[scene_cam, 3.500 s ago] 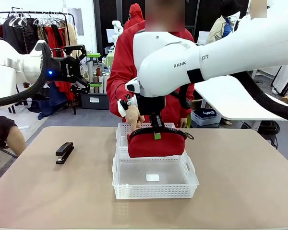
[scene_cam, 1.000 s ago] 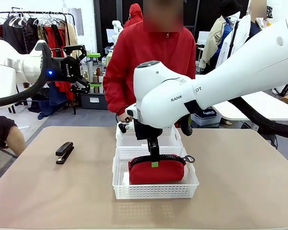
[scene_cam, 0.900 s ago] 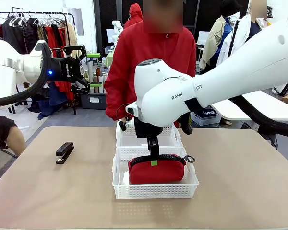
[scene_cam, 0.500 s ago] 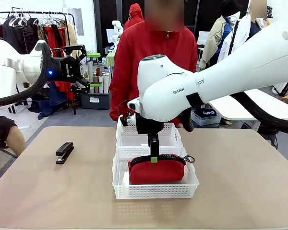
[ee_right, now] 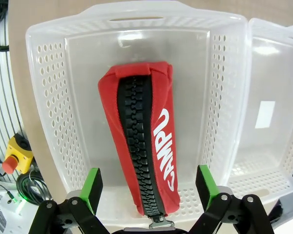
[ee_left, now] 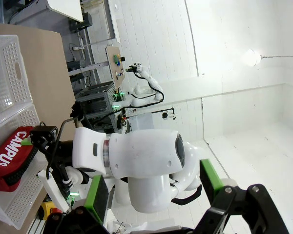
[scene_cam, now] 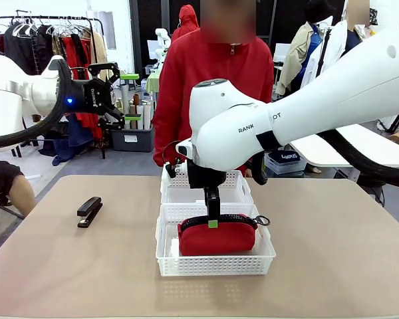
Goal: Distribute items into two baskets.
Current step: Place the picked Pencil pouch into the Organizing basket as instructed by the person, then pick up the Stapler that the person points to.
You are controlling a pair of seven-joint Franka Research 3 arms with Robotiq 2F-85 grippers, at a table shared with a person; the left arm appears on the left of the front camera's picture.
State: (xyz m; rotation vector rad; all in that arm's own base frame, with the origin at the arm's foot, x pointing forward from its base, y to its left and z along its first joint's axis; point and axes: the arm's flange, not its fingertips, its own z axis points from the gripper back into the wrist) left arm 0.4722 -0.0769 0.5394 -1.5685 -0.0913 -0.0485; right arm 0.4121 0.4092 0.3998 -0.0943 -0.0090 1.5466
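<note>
Here the red pouch [scene_cam: 216, 239] lies inside the nearer basket [scene_cam: 213, 267], the one on the robot's side of the counter [scene_cam: 332, 266]. It rests lengthwise with its black zipper facing up and white lettering running along one side. The black pull loop [scene_cam: 262, 220] hangs toward the basket's right end in the front view.

The right end effector [scene_cam: 213, 222] hangs directly over the pouch, pointing straight down. In the right wrist view its jaws are spread wide. The green pads [ee_right: 92, 187] stand on either side of the pouch [ee_right: 141, 146] and apart from it, holding nothing. That view also shows the lattice wall of the nearer basket [ee_right: 49, 107] around the pouch, and the second basket [ee_right: 278, 141] just beside it with a small white label on its clear bottom.

In the front view the second basket [scene_cam: 239, 194] sits right behind the first, against it, nearer to the person in the red jacket [scene_cam: 213, 86].

The black stapler [scene_cam: 89, 211] lies on the counter's left part, well apart from both baskets.

The left end effector [scene_cam: 130, 98] is raised high at the left side, jaws wide and empty.
</note>
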